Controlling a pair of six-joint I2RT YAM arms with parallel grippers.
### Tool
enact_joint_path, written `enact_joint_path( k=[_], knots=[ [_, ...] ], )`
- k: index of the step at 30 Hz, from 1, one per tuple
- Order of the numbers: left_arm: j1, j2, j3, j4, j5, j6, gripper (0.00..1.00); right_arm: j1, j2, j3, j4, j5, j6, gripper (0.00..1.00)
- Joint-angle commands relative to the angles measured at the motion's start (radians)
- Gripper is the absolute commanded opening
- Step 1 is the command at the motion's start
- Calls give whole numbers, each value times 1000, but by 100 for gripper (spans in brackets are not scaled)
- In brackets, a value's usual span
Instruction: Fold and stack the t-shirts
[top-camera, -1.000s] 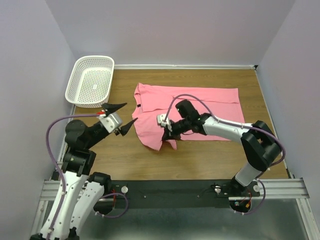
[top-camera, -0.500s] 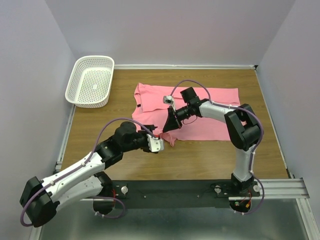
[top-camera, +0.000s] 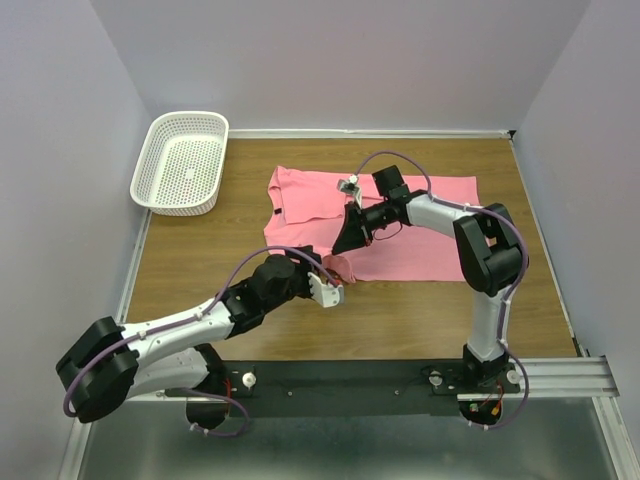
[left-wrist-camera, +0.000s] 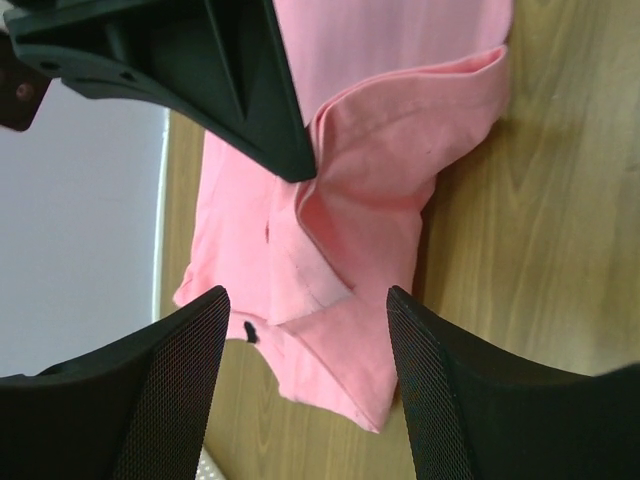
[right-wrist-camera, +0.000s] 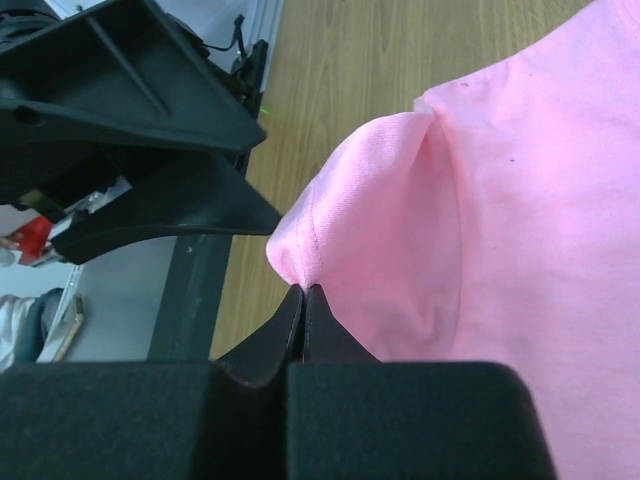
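Note:
The salmon-pink t-shirt (top-camera: 420, 215) lies spread on the wooden table (top-camera: 200, 270), with its near-left corner bunched up. My right gripper (top-camera: 345, 240) is shut on a pinch of that cloth, a raised fold of the shirt (right-wrist-camera: 400, 230) right at its closed tips (right-wrist-camera: 303, 293). My left gripper (top-camera: 338, 272) is open at the shirt's near-left corner. In the left wrist view its fingers (left-wrist-camera: 170, 400) stand on either side of the folded corner (left-wrist-camera: 370, 200) without closing on it, and the right gripper's black fingers (left-wrist-camera: 200, 70) show above.
A white plastic mesh basket (top-camera: 180, 162) stands at the table's far-left corner. Purple walls close in the left, back and right. The arms' black base rail (top-camera: 350, 380) runs along the near edge.
My left arm has come down to the shirt's near-left corner. My right gripper has moved back and to the right, staying at the bunched corner.

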Motion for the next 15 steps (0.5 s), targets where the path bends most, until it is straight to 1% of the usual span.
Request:
enact_joint_path(
  k=[1, 2, 7, 10, 15],
  knots=[
    [-10, 23, -30, 151, -131, 48, 71, -12, 22, 19, -15, -80, 29, 1],
    [-10, 30, -33, 178, -160, 49, 70, -12, 22, 19, -15, -80, 30, 0],
    [-8, 55, -30, 206, -161, 59, 67, -15, 22, 20, -14, -94, 42, 0],
    [-10, 79, -24, 212, -136, 46, 65, -15, 23, 17, -14, -94, 43, 0],
    [-10, 56, -24, 206, -87, 40, 64, -15, 28, 20, -14, -94, 53, 1]
  ],
)
